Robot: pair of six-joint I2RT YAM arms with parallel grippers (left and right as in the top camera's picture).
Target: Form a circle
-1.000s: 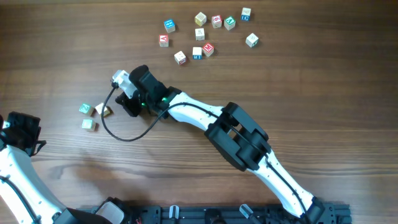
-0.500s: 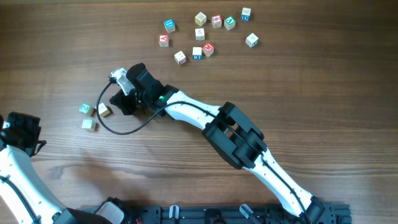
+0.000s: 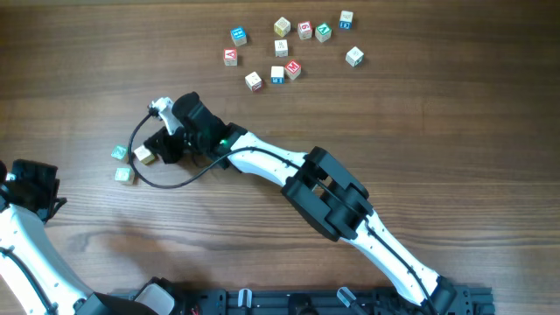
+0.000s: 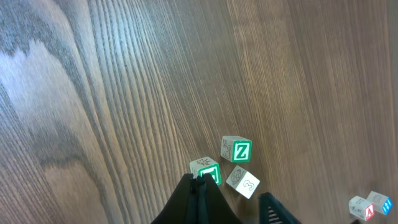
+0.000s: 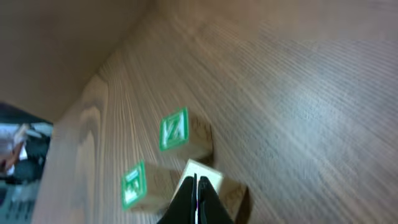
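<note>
Three small pale letter cubes cluster at the table's left. They are a green-faced cube (image 3: 119,152), a pale cube (image 3: 143,155) and a third cube (image 3: 123,174); they form no ring. My right gripper (image 3: 157,150) is shut, and its tips hover just above the pale cube. The right wrist view shows the shut tips (image 5: 196,183) over that pale cube (image 5: 208,175), with two green-faced cubes (image 5: 176,132) (image 5: 137,184) beyond. My left gripper (image 3: 48,185) is shut and empty, well left of the cluster. Its tips (image 4: 200,182) point toward the green-faced cube beside the Z cube (image 4: 237,150).
Several more letter cubes (image 3: 282,48) are scattered at the back of the table, far from the cluster. The right arm (image 3: 332,192) stretches diagonally across the middle, with a black cable (image 3: 166,184) looping below its wrist. The wooden table (image 3: 420,114) extends to the right.
My right gripper has slid left toward the cluster and reached the pale cube. The left arm has not moved.
</note>
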